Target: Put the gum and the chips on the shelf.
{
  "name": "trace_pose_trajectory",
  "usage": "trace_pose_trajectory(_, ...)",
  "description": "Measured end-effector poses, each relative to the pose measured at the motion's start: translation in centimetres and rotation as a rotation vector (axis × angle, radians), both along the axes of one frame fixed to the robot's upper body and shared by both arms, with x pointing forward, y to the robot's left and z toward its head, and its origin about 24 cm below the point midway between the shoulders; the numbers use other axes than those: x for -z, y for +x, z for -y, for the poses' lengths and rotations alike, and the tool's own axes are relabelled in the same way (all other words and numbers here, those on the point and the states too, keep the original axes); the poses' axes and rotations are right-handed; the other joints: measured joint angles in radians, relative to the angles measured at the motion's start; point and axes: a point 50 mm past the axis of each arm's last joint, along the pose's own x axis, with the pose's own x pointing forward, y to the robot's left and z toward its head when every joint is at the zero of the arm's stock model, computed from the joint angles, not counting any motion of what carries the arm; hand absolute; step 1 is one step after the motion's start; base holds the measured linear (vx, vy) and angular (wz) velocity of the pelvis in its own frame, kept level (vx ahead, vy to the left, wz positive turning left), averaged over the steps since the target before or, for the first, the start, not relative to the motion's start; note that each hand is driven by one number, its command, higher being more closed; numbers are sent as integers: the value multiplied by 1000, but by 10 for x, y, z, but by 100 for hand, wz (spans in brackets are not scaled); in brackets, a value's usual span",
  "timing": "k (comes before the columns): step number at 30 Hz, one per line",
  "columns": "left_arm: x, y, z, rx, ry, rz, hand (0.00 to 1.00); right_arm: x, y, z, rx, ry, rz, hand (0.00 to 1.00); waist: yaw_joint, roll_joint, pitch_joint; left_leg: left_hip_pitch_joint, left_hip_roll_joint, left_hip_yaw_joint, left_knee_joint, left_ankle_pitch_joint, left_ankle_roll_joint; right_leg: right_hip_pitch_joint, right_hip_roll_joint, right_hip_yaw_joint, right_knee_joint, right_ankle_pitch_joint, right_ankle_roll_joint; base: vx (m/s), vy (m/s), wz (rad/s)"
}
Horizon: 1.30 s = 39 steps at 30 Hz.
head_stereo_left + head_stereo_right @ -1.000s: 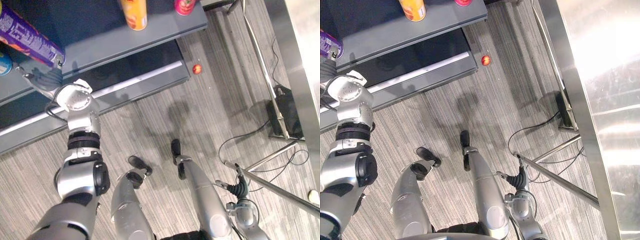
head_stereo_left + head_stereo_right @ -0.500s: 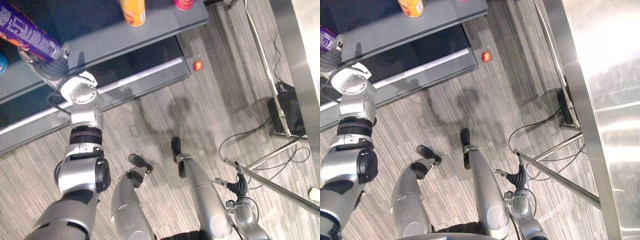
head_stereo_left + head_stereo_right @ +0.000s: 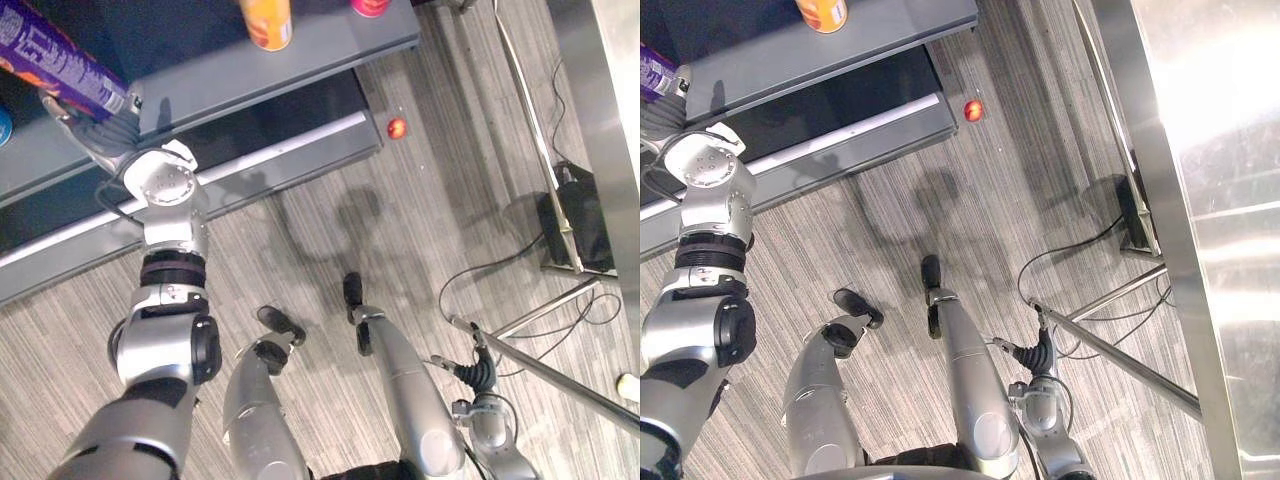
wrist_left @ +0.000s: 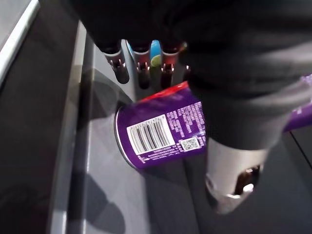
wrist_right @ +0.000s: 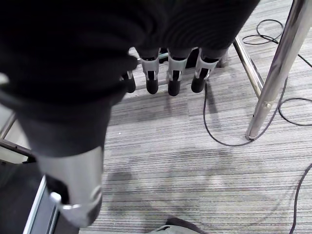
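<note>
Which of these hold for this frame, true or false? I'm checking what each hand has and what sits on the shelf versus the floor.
1. The left hand is open beside a purple chips can at the grey shelf. True.
2. The right hand carries the gum. False: it hangs over the carpeted floor with relaxed fingers, holding nothing.
3. An orange can stands on the grey shelf. True.
4. The small red object lies on the shelf. False: it lies on the floor, just off the shelf unit's corner.
</note>
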Motion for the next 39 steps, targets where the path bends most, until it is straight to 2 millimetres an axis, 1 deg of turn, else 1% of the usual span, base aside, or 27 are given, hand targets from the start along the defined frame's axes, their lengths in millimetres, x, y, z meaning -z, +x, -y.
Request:
trace_pose_trajectory(17, -3, 1, 2, 9, 2, 0, 0, 0, 0, -1, 20, 25, 4, 0, -2, 2, -1, 2, 2, 5, -55, 43, 3, 17, 23, 3, -86, 66, -23, 12, -31, -1)
trace_pose_trajectory(24, -2, 2, 2, 9, -2, -9, 0, 0, 0, -1, 29, 31, 6, 0, -3, 4, -2, 2, 5, 9, -60, 53, 4, 20, 26, 2, -100, 75, -25, 39, -41, -1)
trace_pose_trajectory(26, -1, 2, 1, 7, -13, -19, 0, 0, 0, -1, 30, 32, 6, 0, -2, 4, -2, 2, 4, 10, -62, 59, -1, 21, 26, 2, -101, 76, -25, 52, -26, 2)
trace_pose_trajectory(29, 1, 1, -1, -9, -36, -18, 0, 0, 1, -1, 36, 35, 8, 0, 6, 4, -2, 10, 0, 11, -70, 65, -2, 28, 24, 0, -102, 76, -25, 60, -32, 3)
trace_pose_trajectory(32, 8, -2, -8, -38, -98, -19, 0, -1, 1, -1, 38, 37, 14, 0, 12, 5, -2, 32, -7, 11, -83, 70, -5, 47, 21, -1, -104, 75, -25, 66, -38, 4)
trace_pose_trajectory(35, 22, -7, -18, -73, -153, -33, 0, -2, 2, -2, 46, 36, 18, 0, 12, 8, -3, 51, -27, 9, -109, 78, -5, 64, 9, -7, -110, 75, -25, 46, -20, 11)
trace_pose_trajectory(36, 30, -10, -22, -83, -179, -46, 0, -2, 1, -1, 53, 34, 19, 0, 14, 11, -3, 57, -30, 6, -113, 79, -9, 72, 6, -10, -112, 75, -25, 32, -14, 10)
trace_pose_trajectory(37, 35, -11, -24, -86, -195, -52, 0, -2, 1, -1, 56, 33, 20, 0, 16, 14, -5, 57, -31, 4, -115, 80, -10, 74, 5, -13, -114, 75, -25, 53, -19, 17)
trace_pose_trajectory(38, 49, -14, -27, -93, -242, -69, 0, -2, 1, 0, 64, 30, 21, 0, 25, 19, -5, 69, -42, 0, -128, 86, -10, 87, -3, -20, -116, 74, -26, 48, -14, 15)
trace_pose_trajectory(39, 55, -15, -28, -94, -264, -76, 0, -2, 1, 0, 67, 29, 22, 0, 29, 19, -5, 75, -45, -1, -131, 87, -10, 92, -5, -21, -116, 73, -27, 52, -11, 17)
